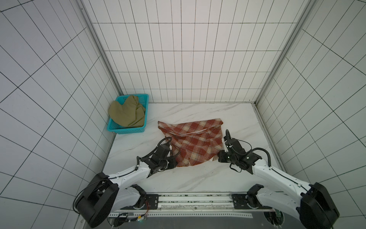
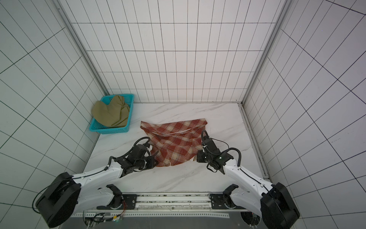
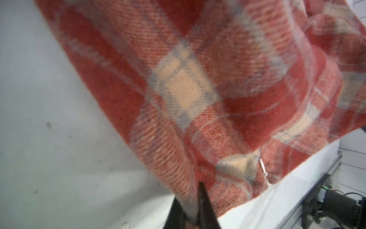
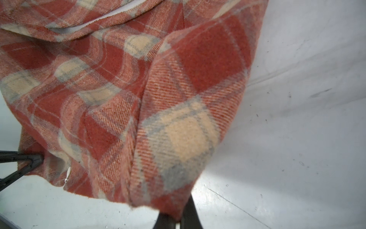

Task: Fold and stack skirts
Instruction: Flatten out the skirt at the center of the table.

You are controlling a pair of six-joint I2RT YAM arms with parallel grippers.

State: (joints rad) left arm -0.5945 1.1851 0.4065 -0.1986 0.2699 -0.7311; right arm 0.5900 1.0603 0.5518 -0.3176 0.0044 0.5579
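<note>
While the plaid skirt (image 1: 196,142) lies spread near the middle of the marble bench (image 1: 198,178), both arms reach in to its near edge from either side. The left arm (image 1: 126,174) comes to the skirt's near-left side, and its wrist view shows the jaws clenched on a fold of the red and cream cloth (image 3: 217,89), with the dark fingers (image 3: 206,210) pinching it between them. The right arm (image 1: 277,174) meets the near-right corner, where its wrist view shows those jaws likewise clamped on the plaid (image 4: 138,89), cloth drooping over the fingers (image 4: 191,214). A small white zipper pull (image 3: 262,166) sits at the near hem between the two grips. Along the far side a thin strip of white lining (image 1: 190,134) shows at the waistband. In both top views the olive skirt (image 2: 111,113) is heaped in the teal basket (image 2: 111,129) in the far-left corner, spilling over its rim, well apart from the plaid one
</note>
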